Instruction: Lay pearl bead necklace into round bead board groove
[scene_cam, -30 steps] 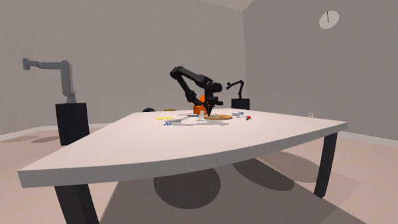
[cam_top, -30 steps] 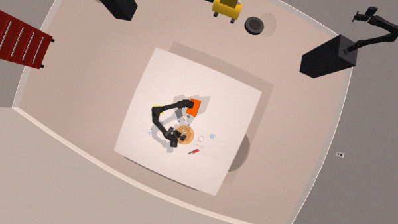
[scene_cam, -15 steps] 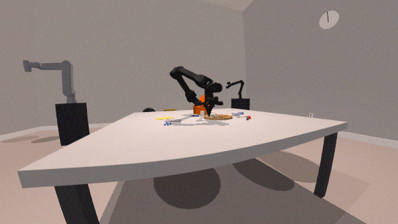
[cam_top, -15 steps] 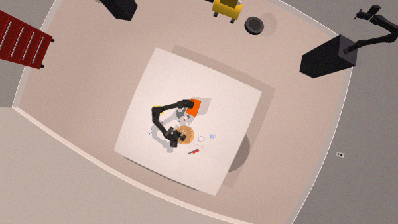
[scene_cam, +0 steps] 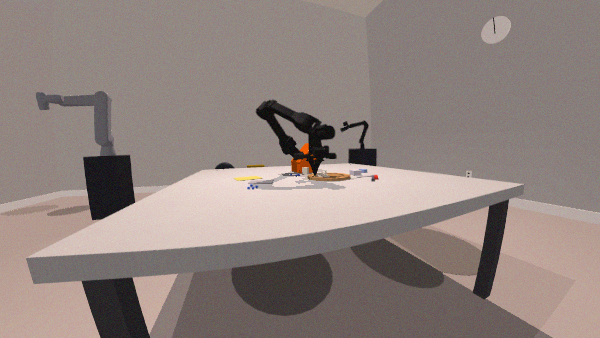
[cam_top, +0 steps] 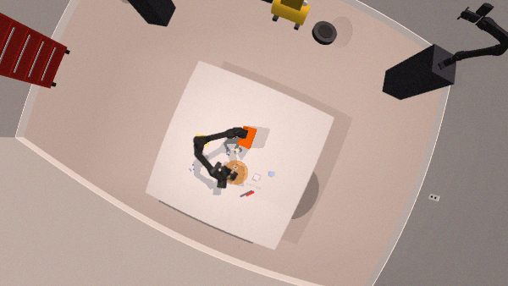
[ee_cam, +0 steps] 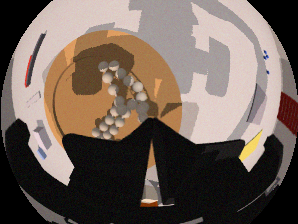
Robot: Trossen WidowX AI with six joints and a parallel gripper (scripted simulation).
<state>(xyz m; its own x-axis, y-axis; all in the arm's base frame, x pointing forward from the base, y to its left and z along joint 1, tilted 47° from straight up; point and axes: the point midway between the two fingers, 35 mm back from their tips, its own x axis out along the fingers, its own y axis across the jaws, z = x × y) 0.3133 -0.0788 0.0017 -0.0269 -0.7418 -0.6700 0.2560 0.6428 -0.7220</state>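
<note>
The round orange-brown bead board (cam_top: 240, 176) (scene_cam: 344, 177) (ee_cam: 150, 55) lies flat on the table. Its thin circular groove (ee_cam: 54, 100) shows as a dark arc in the wrist view. The pearl bead necklace (ee_cam: 137, 87) lies bunched in a bent, partly doubled line across the middle of the board, inside the arc; its lower end reaches toward the left finger's edge. My gripper (scene_cam: 315, 174) (ee_cam: 152, 121) is shut, pointing down low over the board, its tips just beside the nearest pearls. No pearl shows between the tips. Shadow and the fingers hide part of the board.
An orange block (cam_top: 250, 139) stands by the arm's base. Beyond the board are a pale box (cam_top: 256, 177), a blue block (cam_top: 271, 173) and a red and dark marker (cam_top: 247, 194). A yellow sheet (scene_cam: 248, 178) and small blue beads (scene_cam: 252, 187) lie on the other side.
</note>
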